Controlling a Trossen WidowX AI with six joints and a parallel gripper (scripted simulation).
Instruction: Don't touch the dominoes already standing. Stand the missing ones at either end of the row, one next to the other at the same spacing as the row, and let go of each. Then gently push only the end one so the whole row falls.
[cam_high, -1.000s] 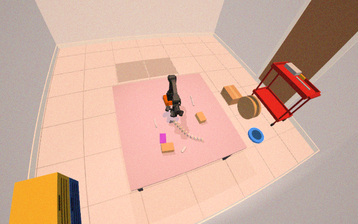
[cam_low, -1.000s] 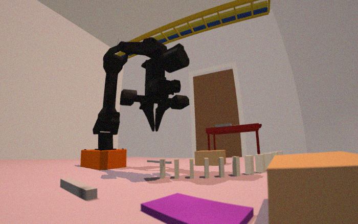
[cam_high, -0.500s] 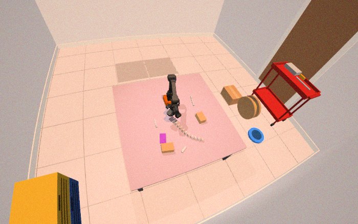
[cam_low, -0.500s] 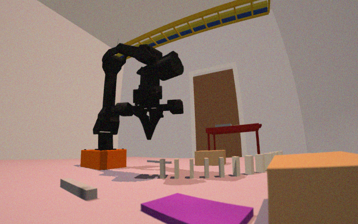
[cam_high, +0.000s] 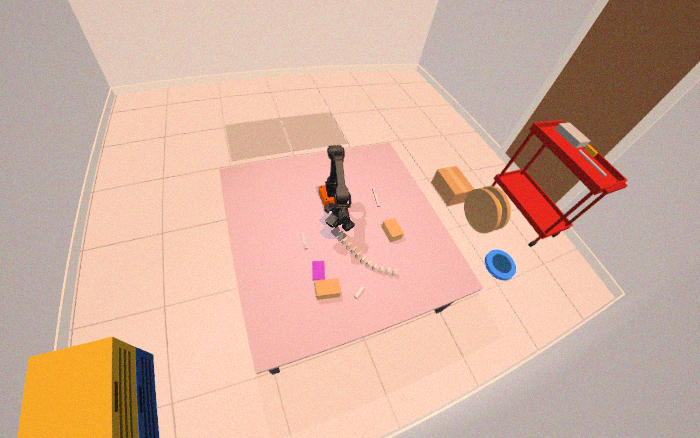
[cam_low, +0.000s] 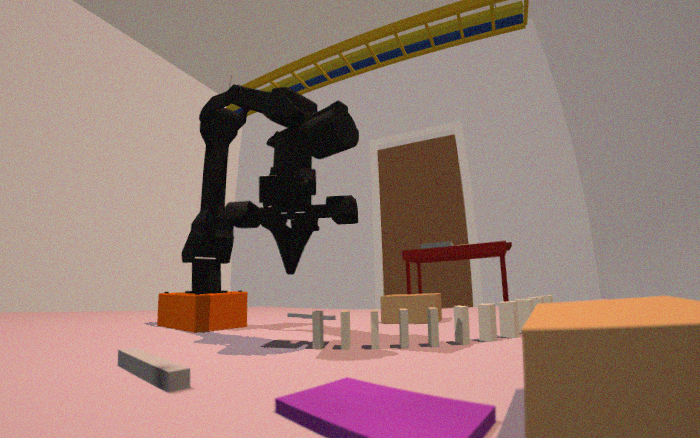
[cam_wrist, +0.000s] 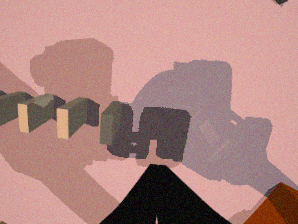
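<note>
A curved row of standing cream dominoes (cam_low: 404, 329) (cam_wrist: 63, 123) runs away from the arm. The nearest end domino (cam_low: 317, 330) (cam_wrist: 110, 126) stands upright, and the far end domino (cam_high: 395, 272) also appears upright. My gripper (cam_low: 291, 272) (cam_wrist: 156, 171) is shut and empty. It hangs well above the table, higher than the dominoes and slightly to the robot-base side of the near end. A short pale block (cam_high: 359, 292) lies flat in front of the row. A pale bar (cam_high: 304, 241) (cam_low: 154, 369) lies left of it, and a longer thin bar (cam_high: 376, 197) (cam_low: 309, 315) lies behind.
A magenta slab (cam_high: 318, 270) (cam_low: 384, 405) lies left of the row, beside an orange-tan block (cam_high: 327, 289) (cam_low: 609, 382). Another tan block (cam_high: 392, 229) (cam_low: 410, 308) stands on the row's other side. The orange base (cam_high: 325, 196) (cam_low: 221, 310) carries the arm.
</note>
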